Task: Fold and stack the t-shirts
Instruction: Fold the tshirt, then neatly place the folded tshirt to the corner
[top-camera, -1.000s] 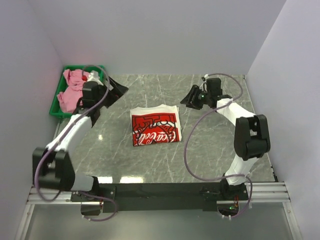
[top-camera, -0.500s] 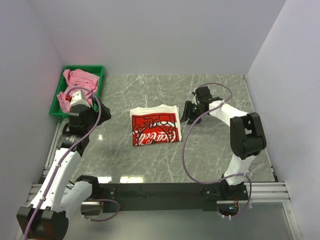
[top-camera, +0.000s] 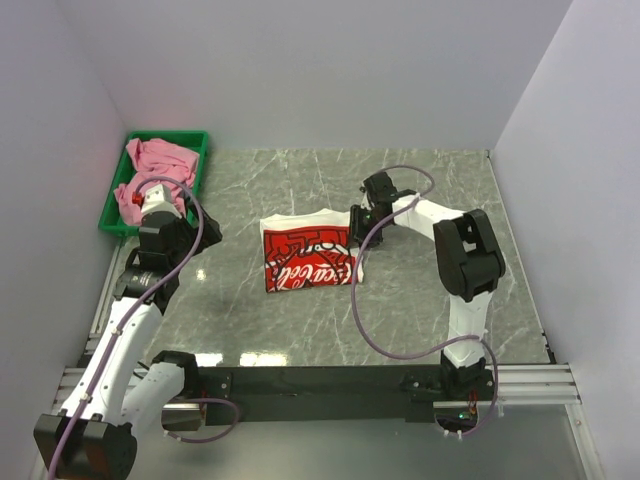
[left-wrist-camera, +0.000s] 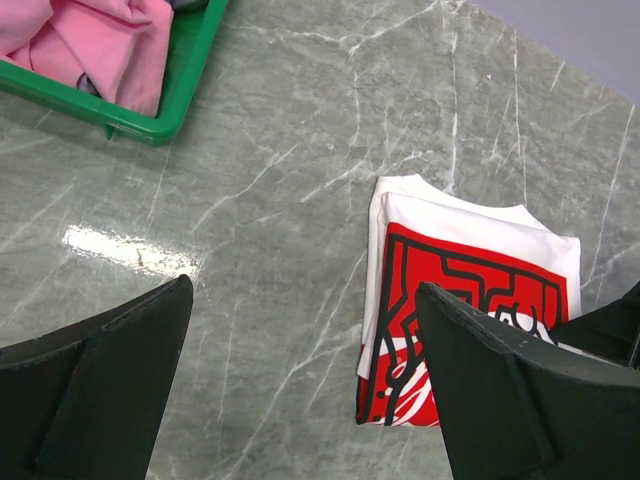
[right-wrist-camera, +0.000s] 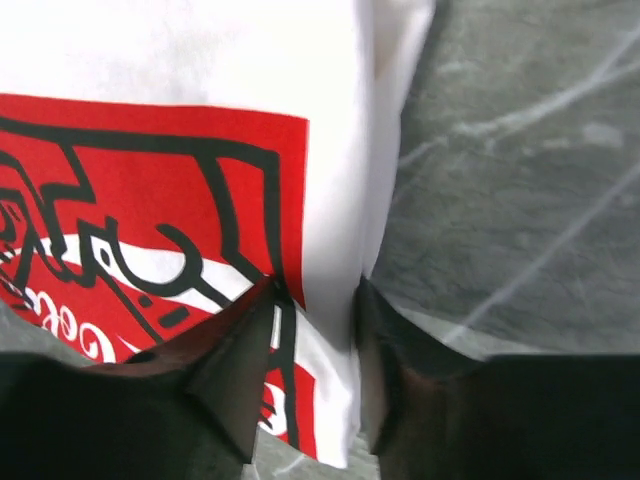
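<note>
Since a second ago the right arm has come down from a little way off over the grey marbled table (top-camera: 430, 300) to the right edge of the folded white t-shirt (top-camera: 305, 255) with its red printed graphic and white script. The left arm has drawn back from the green plastic tray (top-camera: 196, 137) and now hangs raised over the table's left side; over the last half second it has barely shifted. The white t-shirt lies where it lay, near the middle of the table, and the crumpled pink t-shirt (top-camera: 155, 165) is still in the tray.

The right gripper (right-wrist-camera: 315, 295) has its jaws a narrow way apart astride the shirt's right-hand edge, one finger over the red print and the other over bare marble. Whether they already pinch cloth I cannot tell. The left gripper (left-wrist-camera: 305, 290) is spread wide and empty, looking down on both shirts.

Both shirts are probably light, limp and in no way fragile. The folded one is a packet of several layers, so it will likely sag and fall open if lifted by one layer or one corner. It is better taken through all the layers at an edge, or slid over the smooth marble. The pink one is bunched, so a raised fold seems the best hold, and it will probably drape and need spreading flat.
</note>
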